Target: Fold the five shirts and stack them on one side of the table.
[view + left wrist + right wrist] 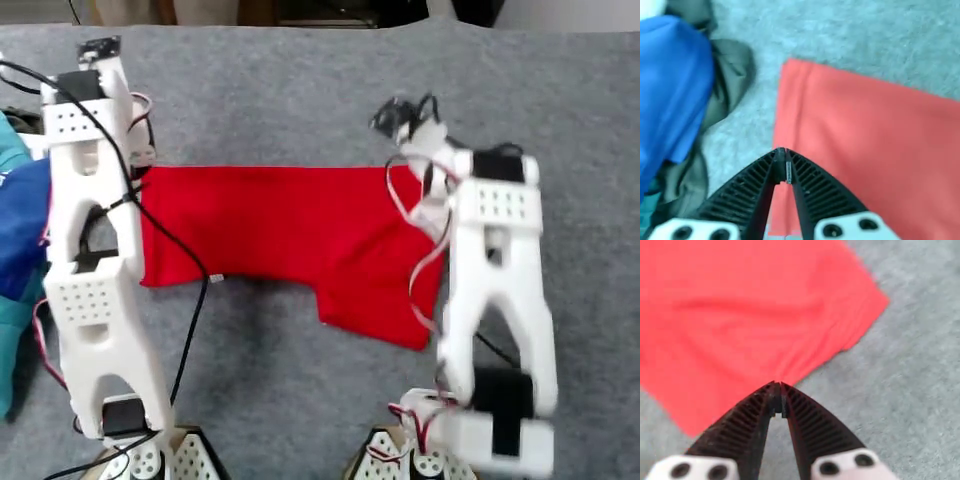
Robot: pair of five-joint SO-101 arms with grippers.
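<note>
A red shirt [290,230] lies spread across the middle of the grey table cover, with a straight far edge and a sleeve flap hanging toward the near right. My left gripper [138,168] sits at its far left corner. In the left wrist view that gripper [781,165] is shut, its tips meeting on the edge of the red shirt [865,150]. My right gripper [420,178] is at the far right corner. In the right wrist view this gripper [778,399] is shut and empty above the edge of the red shirt [740,315].
A blue shirt [20,225] lies heaped at the table's left edge over teal cloth. In the left wrist view the blue shirt [670,85] rests on a dark olive garment [727,75], close to the red shirt's corner. Bare grey cover [300,90] stretches beyond the shirt.
</note>
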